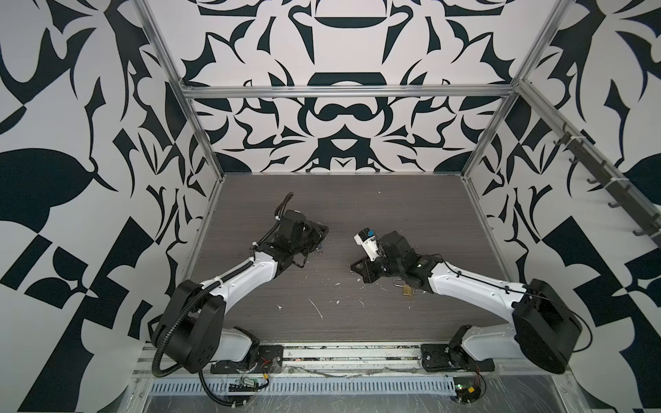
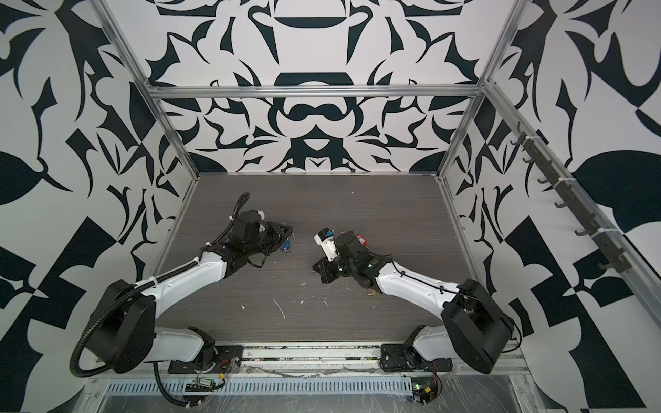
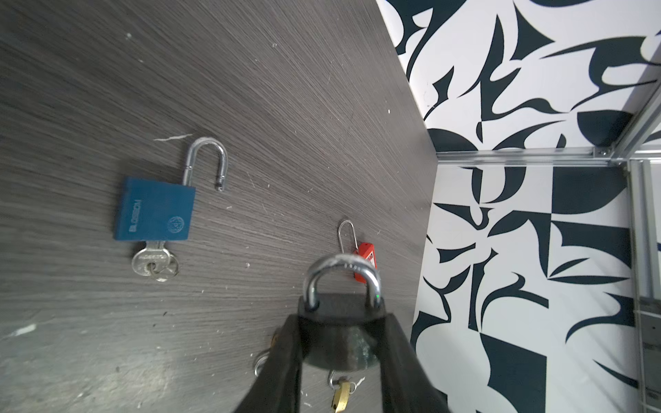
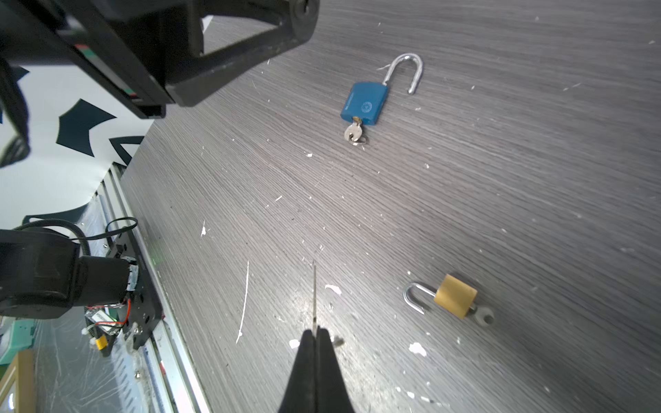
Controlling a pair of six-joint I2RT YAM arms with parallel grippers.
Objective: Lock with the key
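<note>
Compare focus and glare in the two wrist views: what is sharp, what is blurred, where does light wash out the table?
Left wrist view: blue rectangular padlock sharp; dark steel padlock clamped in the left gripper blurred. Right wrist view: glare whitens the grey wood-grain table ahead of the right gripper, shut on a thin metal key.

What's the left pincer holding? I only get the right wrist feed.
Observer: The left pincer is clamped on a dark padlock.
Operator: The right pincer here pinches what looks like a key, seen edge-on. Is that lock's shackle open?
Observer: No. Both legs of its shackle sit in the body, so it looks closed.
Operator: Any locks besides the blue padlock and the brass padlock?
Observer: Yes, a red padlock with a thin shackle lies on the table beyond the held one.
</note>
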